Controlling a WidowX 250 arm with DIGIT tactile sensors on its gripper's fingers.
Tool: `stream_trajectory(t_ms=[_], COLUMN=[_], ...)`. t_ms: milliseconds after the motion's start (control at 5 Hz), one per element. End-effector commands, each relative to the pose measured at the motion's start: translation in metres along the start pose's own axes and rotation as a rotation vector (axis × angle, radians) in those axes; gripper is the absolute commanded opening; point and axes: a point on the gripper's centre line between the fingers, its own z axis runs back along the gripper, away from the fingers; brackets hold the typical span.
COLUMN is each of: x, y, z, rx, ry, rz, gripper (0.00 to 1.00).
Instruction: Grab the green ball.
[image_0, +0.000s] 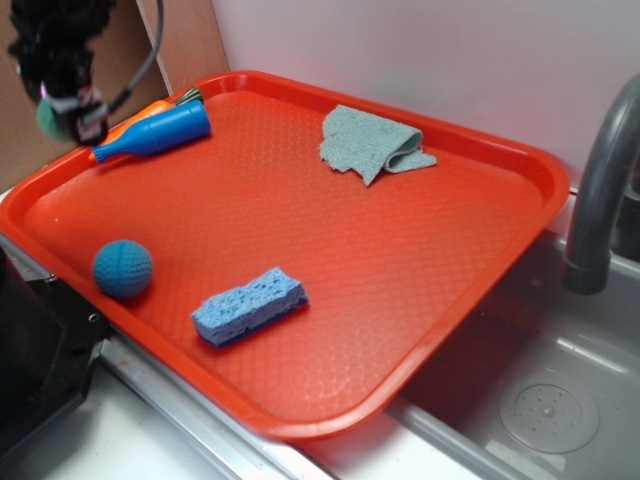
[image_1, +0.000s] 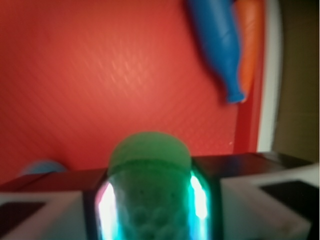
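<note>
You've got the green ball (image_1: 149, 172) clamped in the end effector (image_1: 150, 200), no question. The wrist view shows it wedged between the two fingers (image_1: 106, 210), which press against its sides, and the top half of the ball bulges out above them. It's pretty blurry though, so the dimpled texture only barely shows low down.

In the exterior view the arm is up in the top left corner, mostly cut off by the frame edge, and all you can see of the green ball (image_0: 47, 117) there is a small sliver peeking out beside the dark end effector (image_0: 62, 108). It's held up above the tray's far left edge, near the blue bottle (image_0: 155, 132).

Down on the red tray (image_0: 400, 330):
- the blue bottle lying on its side, with something orange (image_0: 150, 110) tucked behind it that you can't really make out
- a blue ball (image_0: 123, 268) near the left rim; in the wrist view it's just a fuzzy blue smudge (image_1: 42, 167) at the lower left
- a blue sponge (image_0: 250, 305) lying flat
- a crumpled grey-green cloth (image_0: 372, 142) at the far side

A grey faucet (image_0: 600, 190) is cut off on the right, with the sink (image_0: 545, 405) below it.
</note>
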Motion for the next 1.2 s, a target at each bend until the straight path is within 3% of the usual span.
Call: stream_trajectory(t_ms=[0, 200, 400, 600, 800, 1000], x=[0.03, 0.045, 0.053, 0.058, 0.065, 0.068], y=[-0.009, -0.014, -0.026, -0.036, -0.044, -0.054], z=[0.068, 0.056, 0.045, 0.035, 0.032, 0.026], rx=[-0.147, -0.237, -0.23, -0.182, -0.148, -0.117], ry=[-0.059, -0.03, -0.026, -0.017, -0.069, 0.006], rz=[0.292, 0.461, 0.592, 0.585, 0.534, 0.296], gripper=[0.0, 0.0, 0.0, 0.0, 0.0, 0.0])
